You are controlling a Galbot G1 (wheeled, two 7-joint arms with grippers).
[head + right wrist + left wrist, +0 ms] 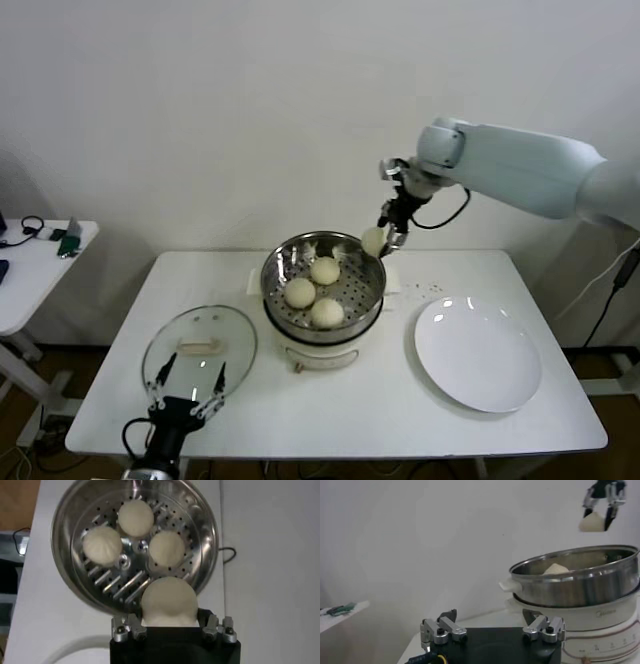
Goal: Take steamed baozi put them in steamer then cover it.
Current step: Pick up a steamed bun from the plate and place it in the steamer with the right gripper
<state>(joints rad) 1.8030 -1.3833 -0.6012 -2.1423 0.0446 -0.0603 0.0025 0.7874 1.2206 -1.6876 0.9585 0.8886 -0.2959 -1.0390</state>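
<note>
Three buns [313, 292] lie in the steamer [322, 310] on the tabletop [400, 400]. The right tool [386, 238] grips a fourth bun [373, 240] above the steamer's right rim, seemingly clear of it. The left tool [188, 392] hovers wide open near the glass lid [199, 346]; the plate [478, 354] sits right.

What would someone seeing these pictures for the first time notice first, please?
The right hand hangs above the right rim of the steamer at the table's middle, shut on the fourth baozi. Three baozi already lie on its perforated bottom. The white plate to the right holds nothing, and the glass lid lies flat at the front left, with the open left hand just before it.
</note>
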